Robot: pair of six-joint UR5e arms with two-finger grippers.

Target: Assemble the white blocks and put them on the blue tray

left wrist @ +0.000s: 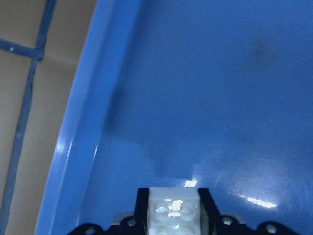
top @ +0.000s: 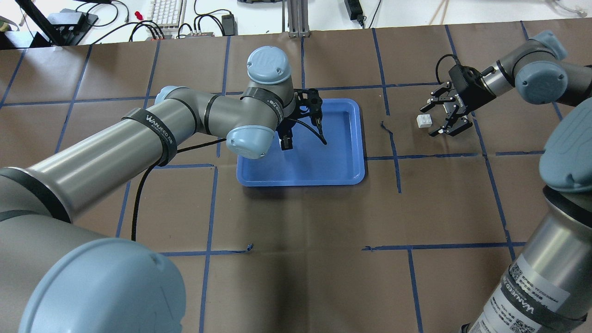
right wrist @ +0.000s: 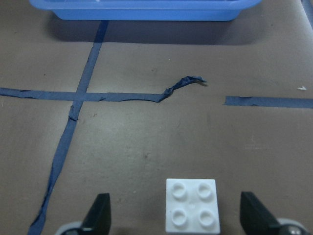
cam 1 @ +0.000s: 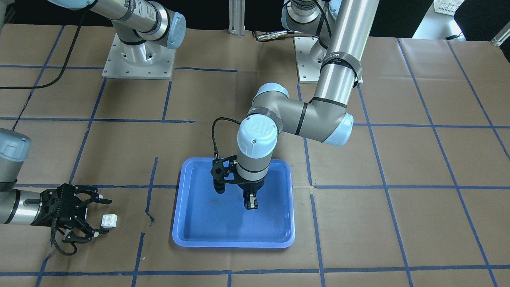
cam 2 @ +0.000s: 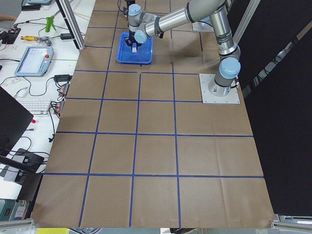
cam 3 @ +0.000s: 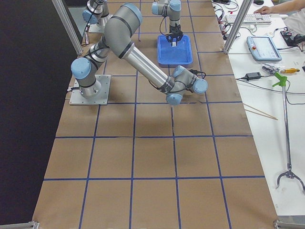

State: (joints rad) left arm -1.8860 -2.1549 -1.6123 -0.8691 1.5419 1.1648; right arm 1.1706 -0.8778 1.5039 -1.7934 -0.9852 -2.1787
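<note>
The left gripper (top: 286, 144) hangs over the blue tray (top: 340, 159), its fingers closed narrowly on one white block (left wrist: 173, 211), which the wrist view shows clamped between them above the tray's floor. To the right of the tray, well apart from it, the second white block (top: 424, 120) sits studs-up on the brown table (top: 305, 222). The right gripper (top: 428, 120) is low around this block, its fingers spread wide on either side without touching it.
</note>
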